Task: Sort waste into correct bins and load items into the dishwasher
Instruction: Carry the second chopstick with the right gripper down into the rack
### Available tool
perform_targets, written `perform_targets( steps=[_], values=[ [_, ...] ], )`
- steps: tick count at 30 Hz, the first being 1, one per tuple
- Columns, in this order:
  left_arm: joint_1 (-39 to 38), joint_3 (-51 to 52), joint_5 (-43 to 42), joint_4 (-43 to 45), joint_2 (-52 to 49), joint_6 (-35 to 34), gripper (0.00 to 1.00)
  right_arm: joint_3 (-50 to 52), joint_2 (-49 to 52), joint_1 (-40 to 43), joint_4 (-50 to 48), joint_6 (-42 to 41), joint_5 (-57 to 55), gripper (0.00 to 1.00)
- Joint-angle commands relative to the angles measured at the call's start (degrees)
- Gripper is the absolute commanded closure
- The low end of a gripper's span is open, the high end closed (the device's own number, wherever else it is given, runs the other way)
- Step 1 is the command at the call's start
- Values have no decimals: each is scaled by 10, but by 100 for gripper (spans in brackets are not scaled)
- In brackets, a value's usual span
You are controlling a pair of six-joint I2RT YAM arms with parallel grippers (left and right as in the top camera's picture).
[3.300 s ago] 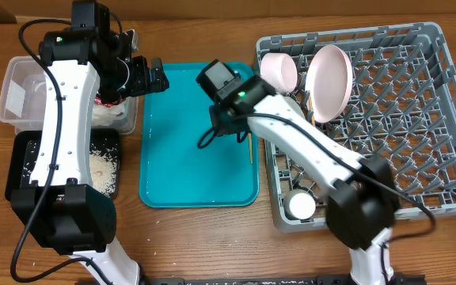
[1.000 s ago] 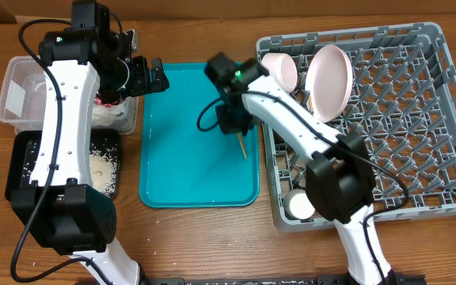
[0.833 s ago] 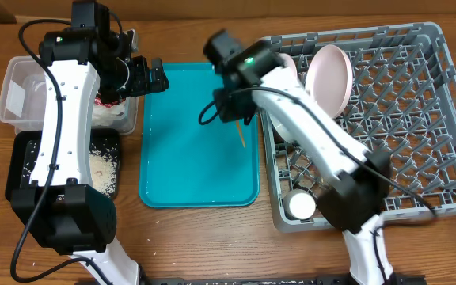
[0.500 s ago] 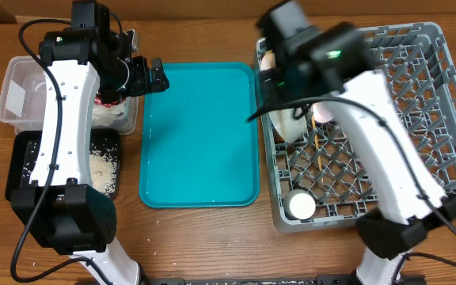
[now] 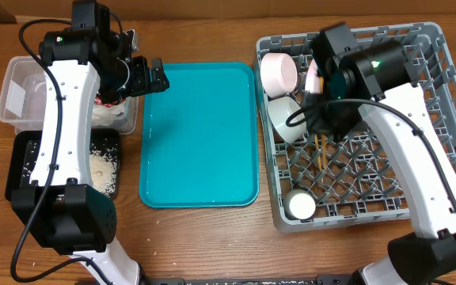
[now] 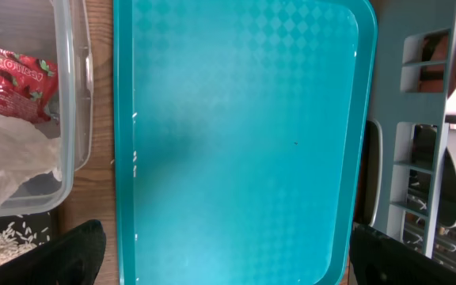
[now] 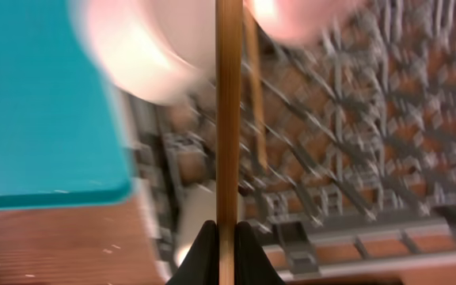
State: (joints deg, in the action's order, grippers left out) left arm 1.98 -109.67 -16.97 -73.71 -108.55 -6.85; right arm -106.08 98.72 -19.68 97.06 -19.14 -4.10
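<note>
One of two chopsticks in hand: clenching the chopstick (image 7: 228, 119) low on its shaft between the tight-closed tips of the right gripper (image 7: 227, 237), pointing from 6 toward 12 o'clock in the wrist view. Hovering over the 9 o'clock side of the dish rack (image 5: 418, 158), just beside the other chopstick (image 7: 253, 103) already lying on the lattice.

Judging the step in hand as laying this one down next to its mate. Doing it well probably means:
- lowering slowly, keeping the shaft close to flat and parallel to the mate;
- aiming along a lattice row rather than across the pegs;
- steering clear of the small pink dish (image 5: 278, 71) at 10 o'clock and the bowl (image 5: 287, 119) just under it;
- letting go only after touching down.

Risking a slide through the floor openings if dropped tip-first.

Further out, idling with the left gripper (image 5: 155, 77) spread wide and holding nothing, at the 11 o'clock corner of the teal tray (image 5: 200, 134). Sitting beside the clear tub (image 6: 74, 95) containing the napkin (image 6: 6, 150) and red wrapper (image 6: 10, 79).
</note>
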Motion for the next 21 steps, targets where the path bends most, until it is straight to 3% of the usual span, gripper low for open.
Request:
perform_targets(
  steps=[1,8,10,11,13,21],
  values=[
    [0,-8,-4,1,3,7,0,73,-10,19,-14,-8,-15,96],
    [-1,-8,-4,1,3,7,0,164,-10,33,-68,-5,-25,95],
    [-1,-8,-4,1,3,7,0,168,-10,33,-69,-5,-30,84],
    [-1,-8,-4,1,3,7,0,168,-10,33,-68,-3,-33,72],
    [-1,-8,-4,1,3,7,0,168,-10,33,-68,-4,-36,59],
    [-1,-8,-4,2,3,7,0,165,-12,34,-69,-4,-36,56]
  ],
)
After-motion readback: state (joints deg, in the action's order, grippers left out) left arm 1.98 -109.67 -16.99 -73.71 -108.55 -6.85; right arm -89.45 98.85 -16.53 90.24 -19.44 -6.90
